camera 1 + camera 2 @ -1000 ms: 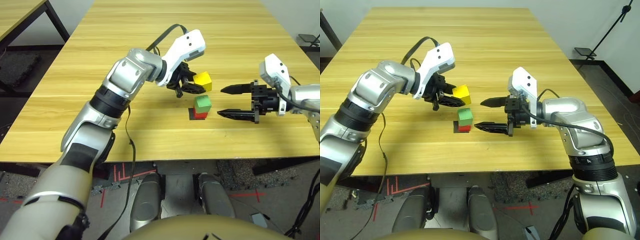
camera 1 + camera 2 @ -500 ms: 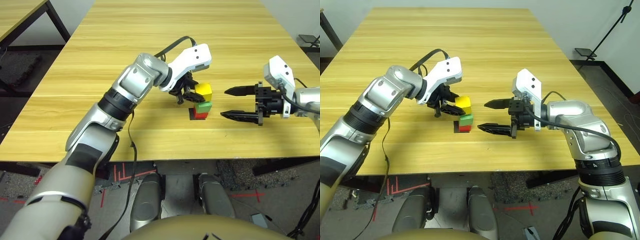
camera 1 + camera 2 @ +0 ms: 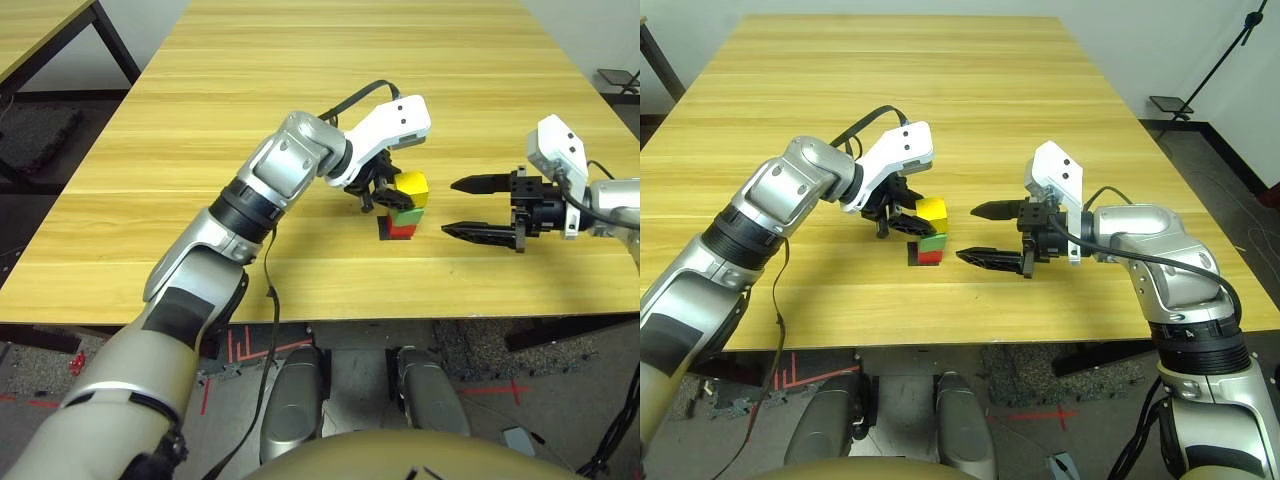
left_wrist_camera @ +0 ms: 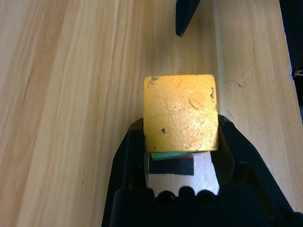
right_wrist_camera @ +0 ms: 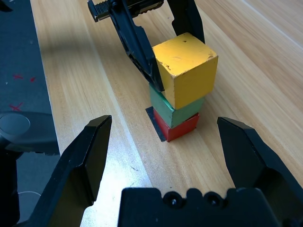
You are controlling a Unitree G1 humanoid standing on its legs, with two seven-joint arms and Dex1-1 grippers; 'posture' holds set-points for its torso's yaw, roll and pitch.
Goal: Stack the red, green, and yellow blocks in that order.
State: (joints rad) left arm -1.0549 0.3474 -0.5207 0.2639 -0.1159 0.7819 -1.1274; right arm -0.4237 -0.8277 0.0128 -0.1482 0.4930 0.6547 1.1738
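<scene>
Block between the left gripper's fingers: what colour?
Yellow, with small dark chips; the yellow block shows best in the left wrist view.

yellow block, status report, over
Left pincer shut on yellow block, block at green one. Green on red, red by black patch. Right pincer open, empty. Nothing seen in the way.

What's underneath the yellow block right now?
Under the yellow block is the green block, then the red block. The green block's top face is mostly covered.
</scene>
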